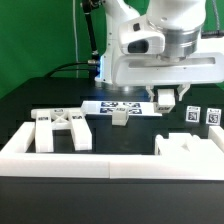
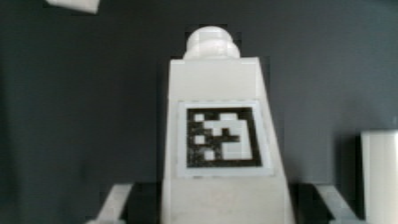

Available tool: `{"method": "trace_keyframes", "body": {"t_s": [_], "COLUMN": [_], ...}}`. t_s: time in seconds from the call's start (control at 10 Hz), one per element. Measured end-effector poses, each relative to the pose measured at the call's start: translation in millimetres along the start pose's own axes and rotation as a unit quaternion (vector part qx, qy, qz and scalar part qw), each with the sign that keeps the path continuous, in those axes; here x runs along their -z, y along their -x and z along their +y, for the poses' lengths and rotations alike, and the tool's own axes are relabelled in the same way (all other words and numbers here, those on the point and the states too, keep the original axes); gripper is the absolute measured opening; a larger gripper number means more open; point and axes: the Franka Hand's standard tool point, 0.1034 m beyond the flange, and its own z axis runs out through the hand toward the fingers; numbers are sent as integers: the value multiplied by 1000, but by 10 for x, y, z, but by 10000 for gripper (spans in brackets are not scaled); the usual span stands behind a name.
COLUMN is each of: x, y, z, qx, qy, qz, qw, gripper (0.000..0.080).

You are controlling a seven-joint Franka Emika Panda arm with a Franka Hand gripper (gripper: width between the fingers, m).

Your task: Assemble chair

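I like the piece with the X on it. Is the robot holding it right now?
No, the X-braced panel lies at the exterior view's left, while the gripper holds a tagged white piece.

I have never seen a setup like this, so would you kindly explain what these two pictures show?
The big glossy white machine is a robot arm building a small chair from loose parts. One picture comes from a camera standing off the arm, the other from a camera on its wrist, looking along its two-finger gripper. On the black table lie a matte-white X-braced plastic panel, a small white block, a notched white block and a flat white marker board. The gripper grips a tapered white tagged piece with a round peg.
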Motion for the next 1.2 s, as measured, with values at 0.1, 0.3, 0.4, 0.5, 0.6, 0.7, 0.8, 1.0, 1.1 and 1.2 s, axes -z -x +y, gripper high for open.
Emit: {"method": "trace_keyframes", "body": {"t_s": [0.1, 0.3, 0.4, 0.5, 0.6, 0.7, 0.8, 1.0, 1.1, 1.2], "x": [-4, 155, 242, 303, 337, 291, 262, 279, 440, 558], "y": [3, -98, -157, -204, -264, -248, -238, -260, -345, -440], "z": [8, 3, 4, -8, -2, 15, 23, 10, -90, -122], "qx": [0, 1, 2, 3, 3, 3, 3, 4, 10, 13], "qy": [1, 2, 3, 4, 6, 9, 10, 11, 8, 7], "qz": [32, 85, 115, 140, 186, 224, 237, 268, 256, 266], "qw": [1000, 996, 993, 990, 982, 975, 972, 963, 966, 964], "gripper": [294, 294, 294, 294, 294, 294, 294, 294, 294, 294]}}
